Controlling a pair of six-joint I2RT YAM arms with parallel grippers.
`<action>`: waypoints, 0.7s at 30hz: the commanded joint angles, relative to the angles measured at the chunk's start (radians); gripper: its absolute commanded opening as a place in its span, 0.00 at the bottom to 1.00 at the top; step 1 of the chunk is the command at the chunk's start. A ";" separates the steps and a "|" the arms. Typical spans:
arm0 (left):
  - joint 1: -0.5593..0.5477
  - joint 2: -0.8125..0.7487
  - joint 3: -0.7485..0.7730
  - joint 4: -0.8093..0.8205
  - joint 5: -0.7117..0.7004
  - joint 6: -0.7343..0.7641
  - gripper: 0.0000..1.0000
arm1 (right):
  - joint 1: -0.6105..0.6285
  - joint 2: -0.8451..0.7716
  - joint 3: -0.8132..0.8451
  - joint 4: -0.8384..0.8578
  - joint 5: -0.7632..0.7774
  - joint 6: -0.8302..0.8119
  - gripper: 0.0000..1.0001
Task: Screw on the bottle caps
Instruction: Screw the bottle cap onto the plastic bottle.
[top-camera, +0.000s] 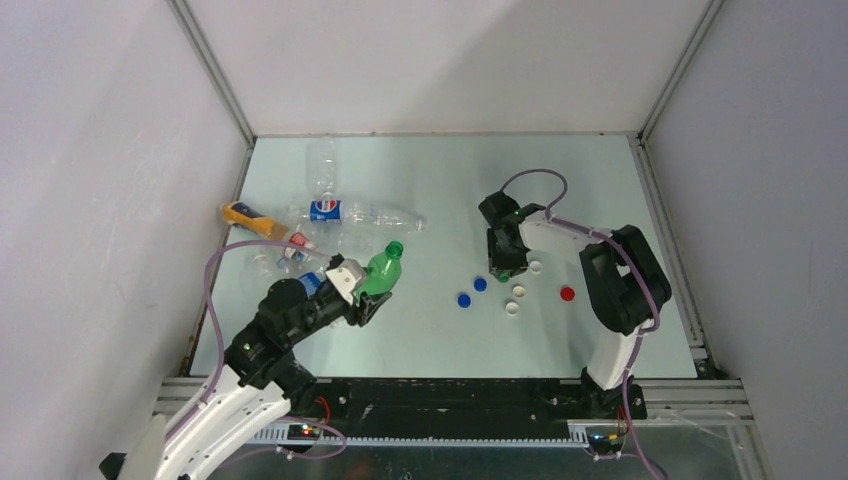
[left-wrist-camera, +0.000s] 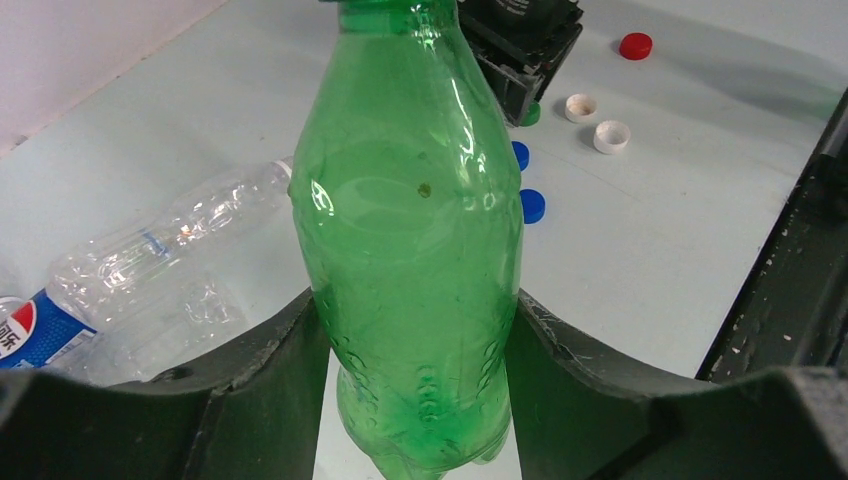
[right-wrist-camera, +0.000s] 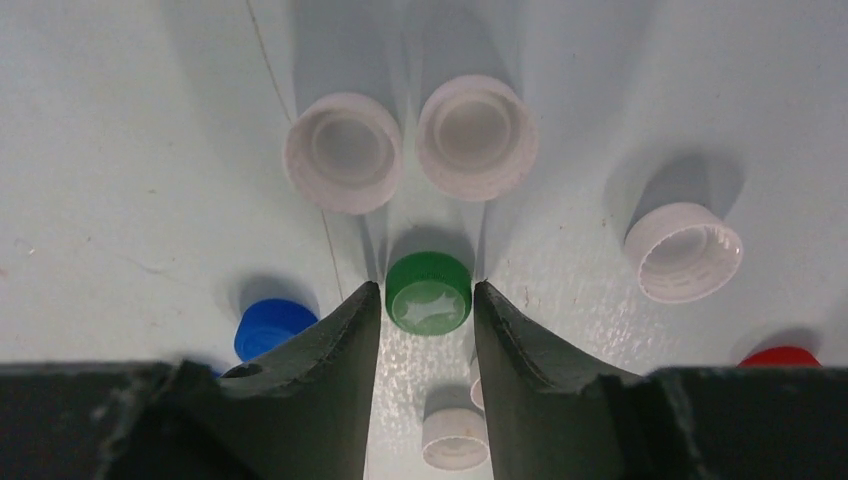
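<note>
The left arm reaches over the table (top-camera: 430, 340), its left gripper (left-wrist-camera: 418, 305) clamped around the belly of the upright green bottle (left-wrist-camera: 410, 190). The right arm bends down among the loose caps, and the right gripper (right-wrist-camera: 428, 300) is closing around the green cap (right-wrist-camera: 428, 293), which sits on the table. Around it lie two blue caps (top-camera: 464, 299), one red cap (top-camera: 567, 293) and at least four pale caps (right-wrist-camera: 343, 152). One orange bottle (top-camera: 245, 215) and several clear bottles (top-camera: 385, 218), too tangled to count, lie at the far left.
</note>
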 joint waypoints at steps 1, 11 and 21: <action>-0.003 0.016 0.029 0.011 0.043 0.027 0.39 | 0.005 0.038 0.045 0.028 0.059 0.028 0.41; -0.002 0.029 0.031 0.004 0.076 0.037 0.39 | 0.013 0.039 0.045 0.003 0.064 0.018 0.27; -0.003 0.097 0.063 -0.001 0.183 0.065 0.36 | 0.073 -0.257 0.046 -0.092 -0.006 -0.104 0.17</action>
